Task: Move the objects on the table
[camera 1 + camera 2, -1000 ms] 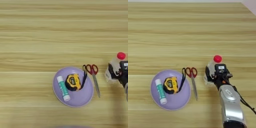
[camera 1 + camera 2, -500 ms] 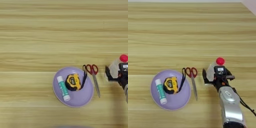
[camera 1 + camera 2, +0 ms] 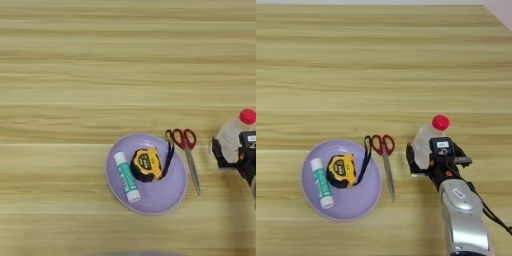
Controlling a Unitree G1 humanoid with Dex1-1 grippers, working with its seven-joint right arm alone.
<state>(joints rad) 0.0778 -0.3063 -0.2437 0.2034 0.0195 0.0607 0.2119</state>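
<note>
Open around the bottle [image 3: 426, 142], seemingly at its body, the pincer [image 3: 432, 162] is sitting at three o'clock of the scissors [image 3: 385, 155]; hold it open, keeping clear of them.

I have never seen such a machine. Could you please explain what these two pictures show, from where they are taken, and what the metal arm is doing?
Both pictures come from two cameras in a humanoid robot's head, looking down on a wooden table. The silver arm is its right arm; its black end effector is open around a clear bottle with a red cap. To the left lie red-handled scissors, beside a lilac plate. On the plate are a yellow tape measure and a glue stick.
</note>
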